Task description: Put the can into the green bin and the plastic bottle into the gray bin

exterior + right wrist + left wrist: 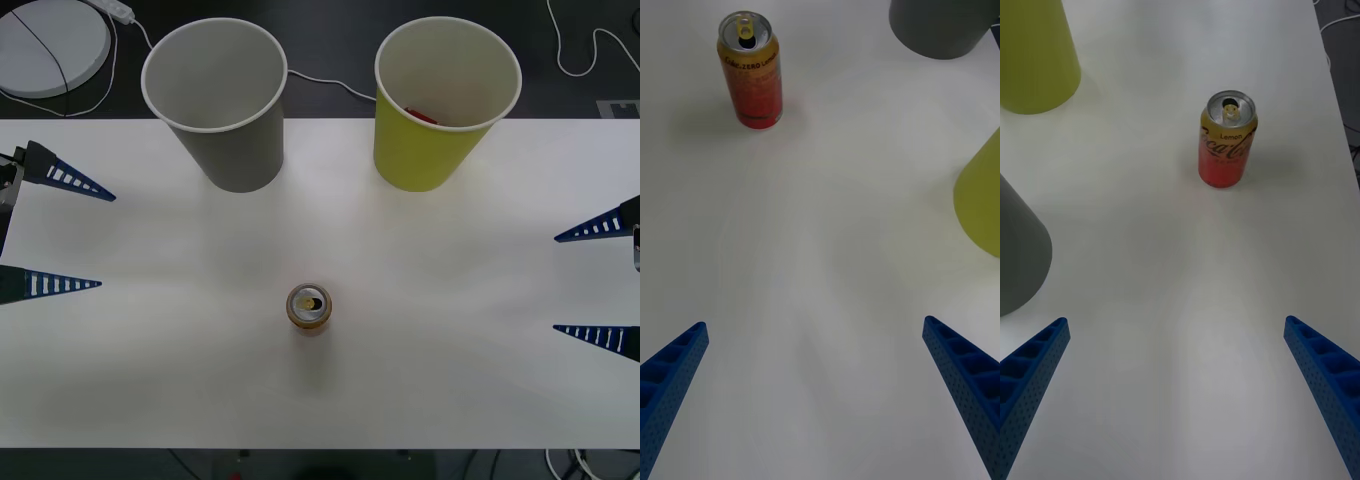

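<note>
I kept my left gripper (pixel 45 232) wide open and empty at the table's (pixel 480 380) left edge, and my right gripper (pixel 600 282) wide open and empty at its right edge, so either could reach. The Coca-Cola can (pixel 309 307) stood upright mid-table, well apart from the green bin (pixel 440 110) and gray bin (pixel 220 105) at the far edge.

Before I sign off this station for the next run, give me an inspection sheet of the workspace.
Surface: white table, no spills seen.
Job's things: can upright, mid-table, apart from both cups; gray bin and green bin upright at the far edge.
Clutter: a red item inside the green bin; I cannot identify it.
Grippers: left pincer and right pincer open at the table's sides, holding nothing.
Cables: white cables behind the table.
Surroundings: round white disc, far left.
</note>
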